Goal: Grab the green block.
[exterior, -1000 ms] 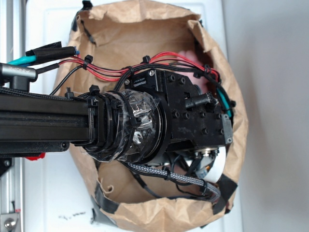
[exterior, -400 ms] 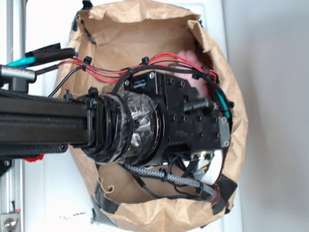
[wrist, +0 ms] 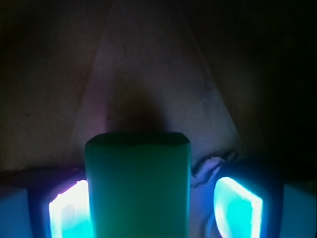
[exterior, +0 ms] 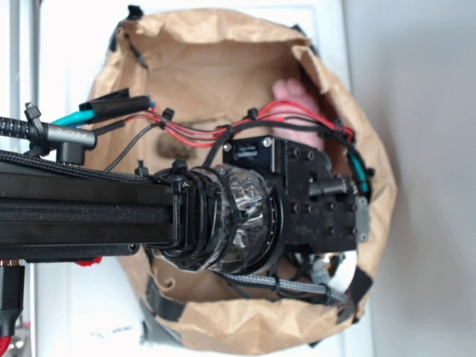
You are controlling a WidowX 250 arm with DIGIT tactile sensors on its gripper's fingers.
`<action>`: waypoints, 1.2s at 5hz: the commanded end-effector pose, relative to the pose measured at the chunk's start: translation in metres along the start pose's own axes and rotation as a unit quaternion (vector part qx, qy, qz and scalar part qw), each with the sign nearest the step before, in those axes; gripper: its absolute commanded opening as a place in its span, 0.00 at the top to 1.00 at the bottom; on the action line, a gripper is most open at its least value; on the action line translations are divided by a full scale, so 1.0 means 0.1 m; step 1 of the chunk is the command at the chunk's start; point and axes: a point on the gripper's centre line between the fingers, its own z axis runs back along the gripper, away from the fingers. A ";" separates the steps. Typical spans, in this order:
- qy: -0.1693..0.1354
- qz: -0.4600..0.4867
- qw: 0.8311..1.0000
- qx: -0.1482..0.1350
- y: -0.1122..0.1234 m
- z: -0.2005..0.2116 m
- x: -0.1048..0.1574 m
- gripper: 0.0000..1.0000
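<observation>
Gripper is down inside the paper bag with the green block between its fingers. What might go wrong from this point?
In the wrist view the green block touches the left pad, with a gap before the right one, so closing may push or twist it. The paper bag wraps closely around the gripper; lifting might snag cables on its rim. The exterior view hides the block, so only the wrist view can confirm the grasp.
</observation>
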 end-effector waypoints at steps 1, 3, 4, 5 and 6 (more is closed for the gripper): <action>0.000 -0.026 1.000 0.007 -0.02 -0.16 0.15 1.00; -0.005 -0.014 1.000 0.002 0.00 -0.03 0.11 1.00; 0.001 0.055 0.998 -0.015 -0.01 0.17 0.03 1.00; -0.004 0.098 0.995 -0.033 -0.02 0.42 -0.08 1.00; 0.022 0.169 0.985 0.016 -0.06 0.68 -0.15 1.00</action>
